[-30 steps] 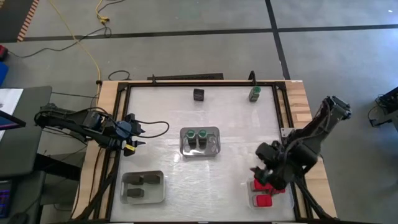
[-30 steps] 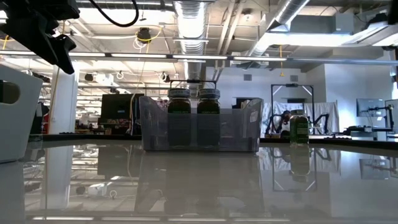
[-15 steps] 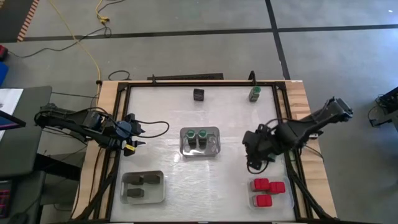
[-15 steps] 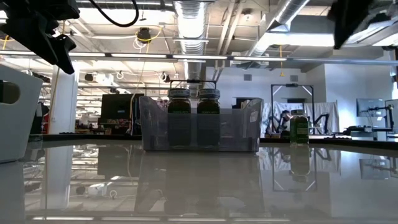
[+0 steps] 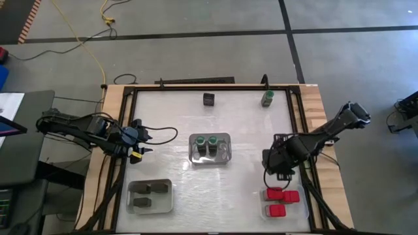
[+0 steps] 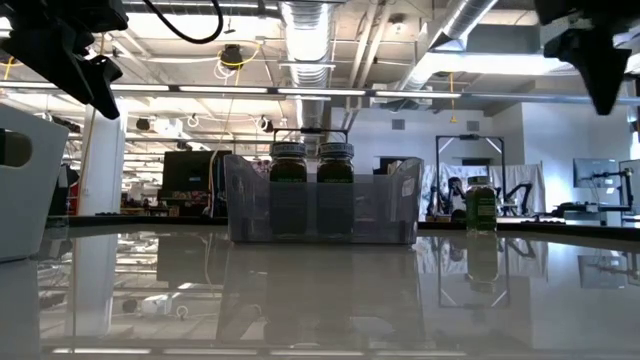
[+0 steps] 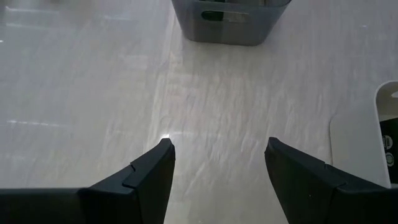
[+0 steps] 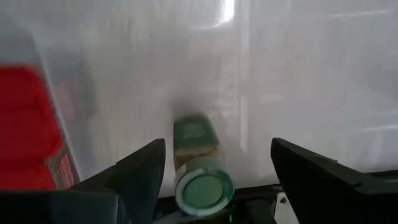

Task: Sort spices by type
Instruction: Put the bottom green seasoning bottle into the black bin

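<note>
Between the right gripper's (image 8: 218, 144) spread fingers, touching neither, sits a green-lidded jar (image 8: 198, 171), just beside the red boxes (image 8: 25, 118). Long axis looks upright, lid toward the wrist. Probably light, rigid, slick: grip the sides below the lid. Left gripper (image 7: 219, 144) hangs open over the table's (image 5: 241, 130) left edge.

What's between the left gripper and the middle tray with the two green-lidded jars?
Nothing: bare table runs from the left gripper to the tray, as the high and left wrist views both show.
</note>
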Motion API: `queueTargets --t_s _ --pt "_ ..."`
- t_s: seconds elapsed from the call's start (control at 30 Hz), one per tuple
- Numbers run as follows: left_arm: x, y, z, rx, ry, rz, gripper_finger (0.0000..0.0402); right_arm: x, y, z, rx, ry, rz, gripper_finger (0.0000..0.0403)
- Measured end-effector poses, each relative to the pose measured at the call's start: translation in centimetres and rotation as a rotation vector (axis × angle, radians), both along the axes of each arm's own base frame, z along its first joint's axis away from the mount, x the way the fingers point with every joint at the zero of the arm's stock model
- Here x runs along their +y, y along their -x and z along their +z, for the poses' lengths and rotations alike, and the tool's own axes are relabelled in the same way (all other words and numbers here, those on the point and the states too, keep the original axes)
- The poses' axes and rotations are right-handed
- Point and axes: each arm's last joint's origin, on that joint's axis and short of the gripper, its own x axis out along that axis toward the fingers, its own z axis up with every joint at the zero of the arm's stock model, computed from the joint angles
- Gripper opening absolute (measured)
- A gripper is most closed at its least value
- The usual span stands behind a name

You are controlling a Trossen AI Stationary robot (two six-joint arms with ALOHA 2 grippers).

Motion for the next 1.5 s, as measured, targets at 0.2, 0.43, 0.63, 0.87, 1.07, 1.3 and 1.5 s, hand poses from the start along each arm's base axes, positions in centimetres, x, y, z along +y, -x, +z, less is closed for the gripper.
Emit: queueTargets --t_s 0.2,0.43,0.63,0.87,1.07,1.3,1.5 --pt "0.0 0.0 0.0 0.0 0.0 0.0 0.024 0.6 0.8 -0.4 0.038 -0.012 0.103 0.0312" --pt "0.0 0.0 0.0 0.0 0.0 0.0 0.024 0.5 1.9 -3.0 0.129 0.033 0.151 0.0311" --pt "0.0 0.0 0.0 0.0 0.0 0.0 0.024 0.2 2.4 -4.5 0.161 0.05 0.153 0.0311" --pt "0.0 0.0 0.0 0.0 0.0 0.0 0.024 0.3 2.4 -5.7 0.157 0.009 0.201 0.0311" --pt "0.0 0.0 0.0 -0.001 -0.001 0.001 0.024 0.1 2.9 -6.6 0.201 0.01 0.22 0.0311" --pt "0.1 0.0 0.0 -0.004 -0.011 0.017 0.024 0.1 3.0 -7.0 0.206 0.006 0.217 0.0278" --pt "0.1 0.0 0.0 -0.005 -0.011 0.019 0.024 0.1 3.0 -6.9 0.209 -0.015 0.16 0.0219"
